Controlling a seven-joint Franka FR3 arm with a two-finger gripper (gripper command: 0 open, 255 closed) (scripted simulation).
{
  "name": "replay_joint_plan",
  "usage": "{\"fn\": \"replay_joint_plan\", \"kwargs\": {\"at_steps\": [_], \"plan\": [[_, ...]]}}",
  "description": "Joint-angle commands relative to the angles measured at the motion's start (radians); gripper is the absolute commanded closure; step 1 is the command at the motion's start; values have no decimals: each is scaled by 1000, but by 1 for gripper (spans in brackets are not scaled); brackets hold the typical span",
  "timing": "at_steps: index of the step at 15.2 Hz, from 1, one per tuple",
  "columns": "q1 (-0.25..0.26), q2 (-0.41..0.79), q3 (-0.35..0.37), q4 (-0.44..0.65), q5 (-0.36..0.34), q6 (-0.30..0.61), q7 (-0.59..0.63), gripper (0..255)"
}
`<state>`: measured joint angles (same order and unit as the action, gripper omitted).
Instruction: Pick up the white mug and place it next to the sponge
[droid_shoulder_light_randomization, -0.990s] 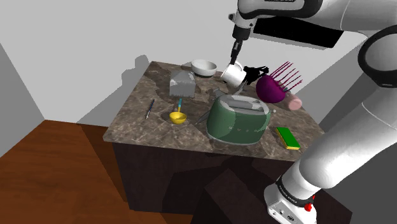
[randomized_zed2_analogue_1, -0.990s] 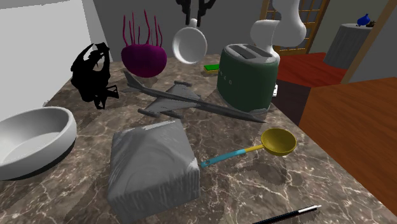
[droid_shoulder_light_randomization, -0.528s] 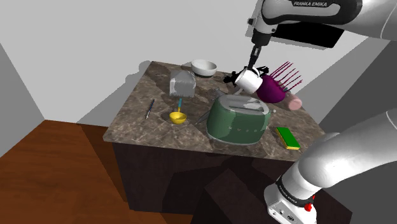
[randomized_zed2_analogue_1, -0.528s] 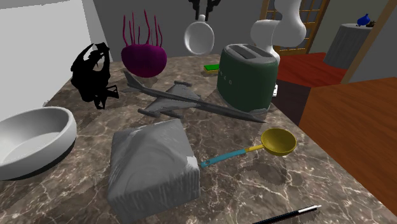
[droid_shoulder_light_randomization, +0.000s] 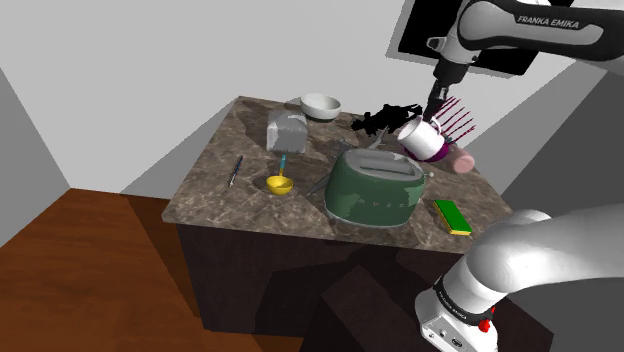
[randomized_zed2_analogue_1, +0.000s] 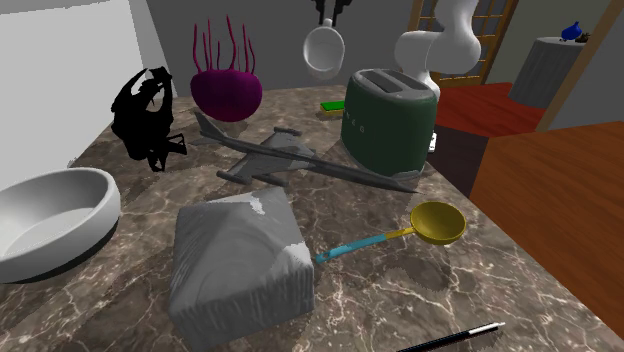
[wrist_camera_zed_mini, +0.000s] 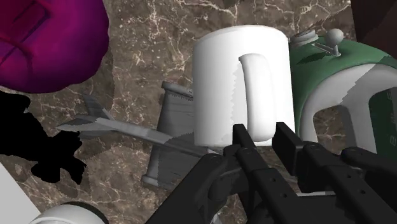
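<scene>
The white mug (droid_shoulder_light_randomization: 417, 132) hangs tilted in the air, above the counter between the green toaster (droid_shoulder_light_randomization: 372, 188) and the purple ornament (droid_shoulder_light_randomization: 431, 145). My gripper (droid_shoulder_light_randomization: 434, 103) is shut on it from above. In the wrist view the black fingers (wrist_camera_zed_mini: 245, 145) clasp the mug (wrist_camera_zed_mini: 240, 89) at its handle end, left of the toaster (wrist_camera_zed_mini: 337, 95). The second exterior view has the mug (randomized_zed2_analogue_1: 324, 48) high up under the gripper (randomized_zed2_analogue_1: 333, 10). The green and yellow sponge (droid_shoulder_light_randomization: 452, 216) lies flat at the counter's near right corner, beyond the toaster; the sponge (randomized_zed2_analogue_1: 332, 106) peeks out behind it.
On the marble counter (droid_shoulder_light_randomization: 215, 190) stand a black figurine (droid_shoulder_light_randomization: 383, 119), a grey toy plane (randomized_zed2_analogue_1: 280, 155), a white bowl (droid_shoulder_light_randomization: 321, 105), a grey box (droid_shoulder_light_randomization: 287, 129), a yellow scoop (droid_shoulder_light_randomization: 279, 184), a pen (droid_shoulder_light_randomization: 236, 170) and a pink cylinder (droid_shoulder_light_randomization: 464, 162). The floor drops off past the edges.
The gripper has carried the mug toward the shoulder view's right, from near the bowl to beside the purple ornament. Nothing on the counter has moved.
</scene>
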<state>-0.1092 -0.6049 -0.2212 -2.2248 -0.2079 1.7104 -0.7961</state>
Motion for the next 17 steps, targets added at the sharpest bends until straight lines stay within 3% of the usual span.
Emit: {"fn": "replay_joint_plan", "kwargs": {"at_steps": [1,9,17], "plan": [[-18,-67,-17,-44,-20,-18,-28,255],[-101,-295,-98,-153,-110,-115,-155,255],[-193,-475,-201,-185,-224,-226,-317,255]]}}
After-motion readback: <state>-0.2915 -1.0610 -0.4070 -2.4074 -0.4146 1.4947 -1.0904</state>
